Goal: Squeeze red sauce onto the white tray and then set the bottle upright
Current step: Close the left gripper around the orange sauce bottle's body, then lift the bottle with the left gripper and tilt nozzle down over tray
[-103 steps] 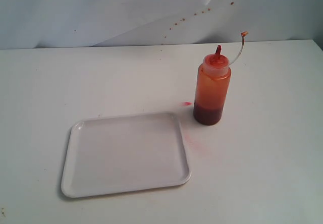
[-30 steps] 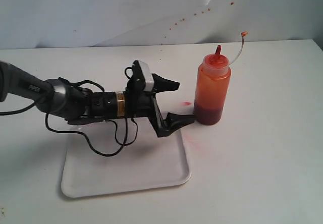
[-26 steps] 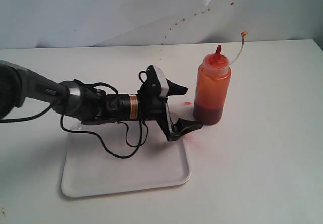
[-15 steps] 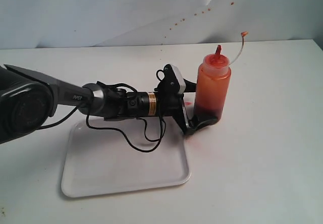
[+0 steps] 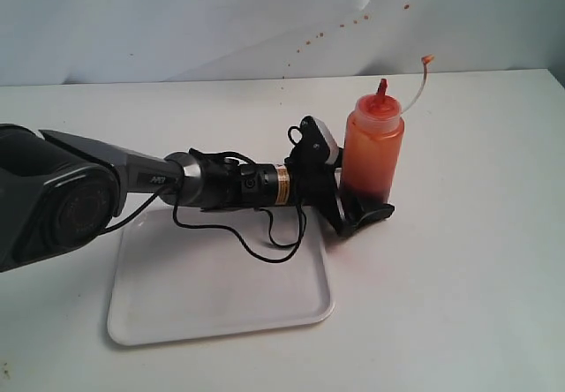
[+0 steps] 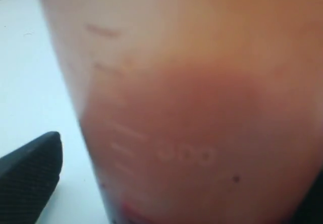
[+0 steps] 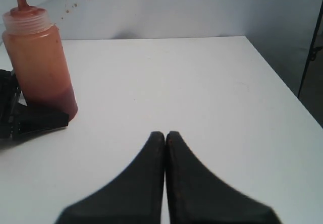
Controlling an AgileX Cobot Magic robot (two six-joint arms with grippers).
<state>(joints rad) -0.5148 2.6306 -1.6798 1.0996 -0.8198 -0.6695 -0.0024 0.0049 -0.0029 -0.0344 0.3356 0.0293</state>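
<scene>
Two open jaws straddle the bottle; nothing is squeezed yet.
Your left end effector point(image 5: 360, 180) stands spread apart around the lower body of the bottle point(image 5: 372, 149), which is upright on the desk point(image 5: 477, 277) just beside the white tray point(image 5: 221, 308). Close gently and squarely on the soft wall, so nothing spurts early. Your right end effector point(image 7: 165, 135) rests pressed together, well apart.

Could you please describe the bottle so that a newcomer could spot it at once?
On the white table, look just beyond the far right corner of the white tray. The bottle stands upright there: a translucent orange cylinder, darker red at its base. Its red pointed nozzle and thin curved tether set it apart from the flat tray and the black arm beside it.
</scene>
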